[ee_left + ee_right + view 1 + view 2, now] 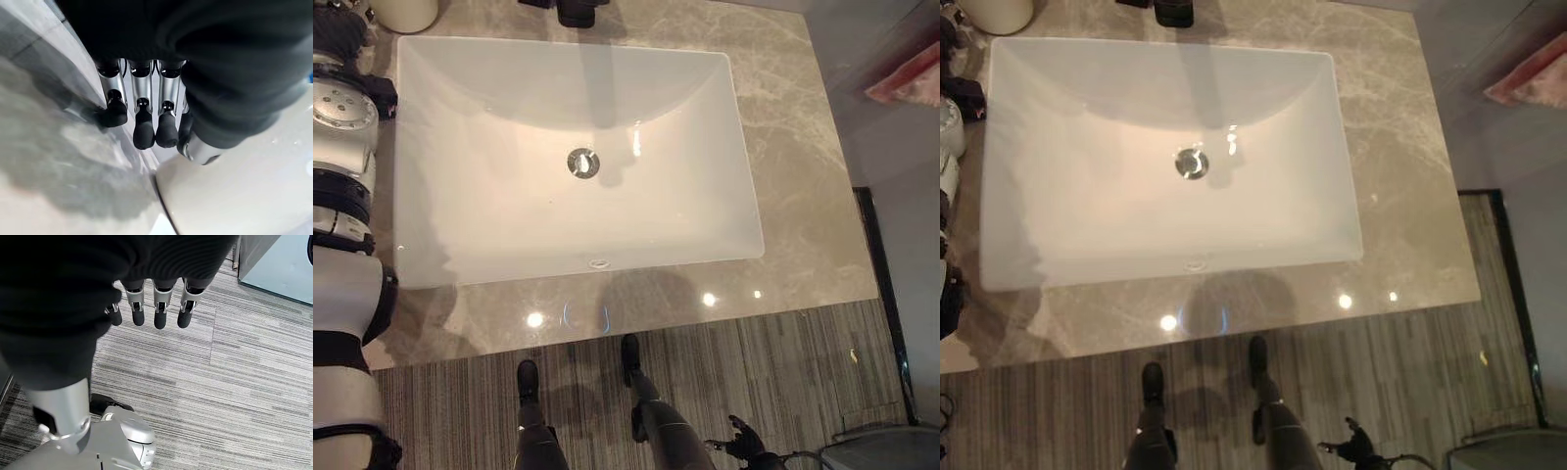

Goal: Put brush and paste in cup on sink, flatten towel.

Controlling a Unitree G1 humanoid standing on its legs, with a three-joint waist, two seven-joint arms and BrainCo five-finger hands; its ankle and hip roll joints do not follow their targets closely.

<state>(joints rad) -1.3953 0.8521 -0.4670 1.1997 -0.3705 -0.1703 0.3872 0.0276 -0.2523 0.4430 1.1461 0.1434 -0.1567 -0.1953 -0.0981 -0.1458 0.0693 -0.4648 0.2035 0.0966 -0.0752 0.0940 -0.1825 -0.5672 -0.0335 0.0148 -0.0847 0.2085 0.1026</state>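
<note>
Fingers point(144, 128) of my left hand point(234, 63) hung relaxed, holding nothing, beside the cream cup point(406, 14) at the white sink's point(509, 215) far-left corner, while my right hand point(155, 308) dangled loose over the carpet point(234, 382).

A beige marbled table point(803, 196) surrounds a white rectangular sink point(509, 235) with a chrome drain point(583, 163) at its middle. Below the table's near edge lies grey striped carpet floor point(234, 382). Ceiling lights glint on the table.
</note>
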